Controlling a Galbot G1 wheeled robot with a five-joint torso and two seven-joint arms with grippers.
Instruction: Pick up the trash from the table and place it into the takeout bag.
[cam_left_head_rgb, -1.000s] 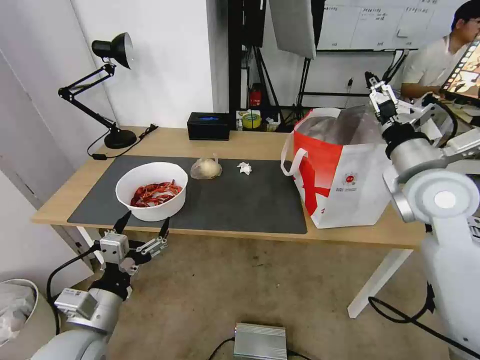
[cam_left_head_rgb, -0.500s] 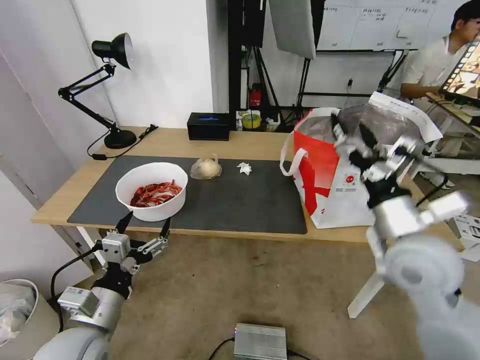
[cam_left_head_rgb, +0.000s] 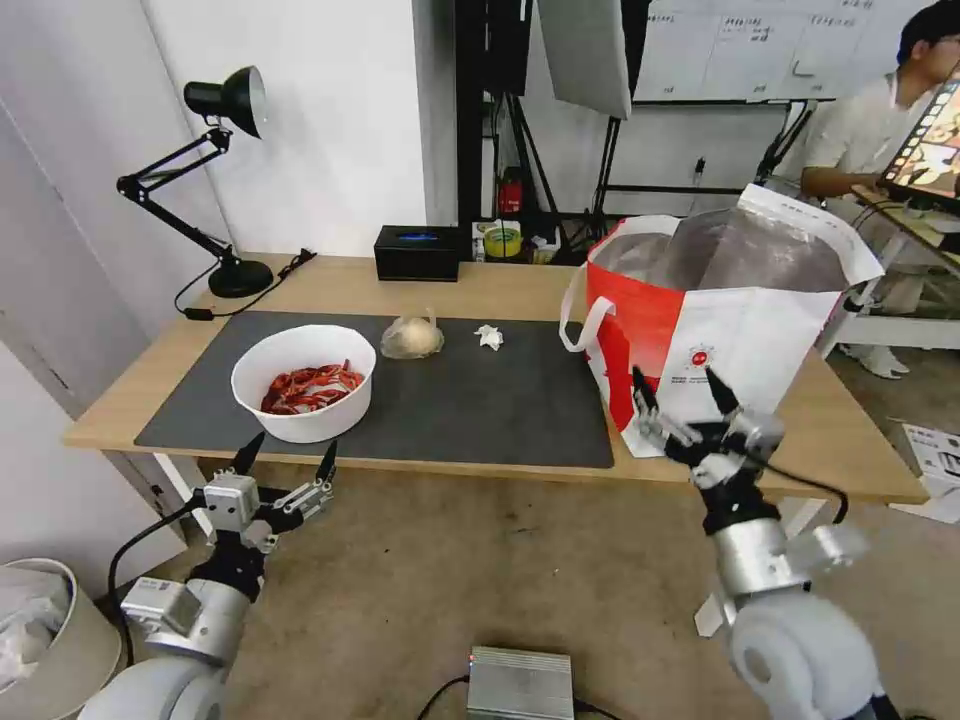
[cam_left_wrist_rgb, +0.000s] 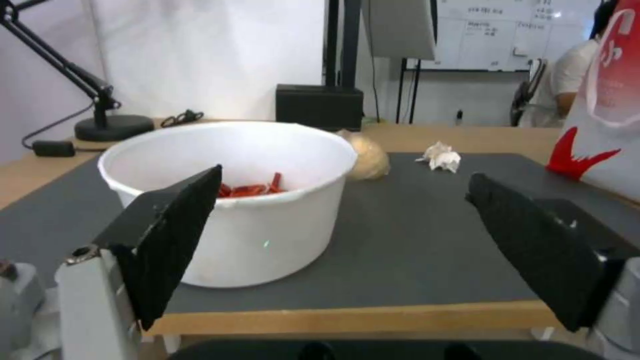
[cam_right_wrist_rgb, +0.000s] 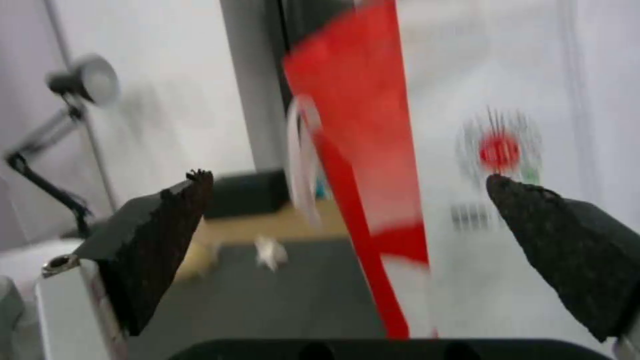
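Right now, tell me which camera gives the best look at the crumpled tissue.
The left wrist view: the crumpled tissue sits sharp and unobstructed on the dark mat, beyond the bowl. The head view shows it smaller and farther off; the right wrist view shows it as a blurred white smear.

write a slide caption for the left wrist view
Open left gripper hangs off the light wood table edge, facing the white round bowl of red crayfish shells on the dark grey mat.

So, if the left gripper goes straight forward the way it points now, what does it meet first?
Most likely the white bowl of crayfish shells. The left gripper is open, just before the table edge, and the bowl stands between its fingers' line. Depth is unclear; if too low, it may hit the edge first.
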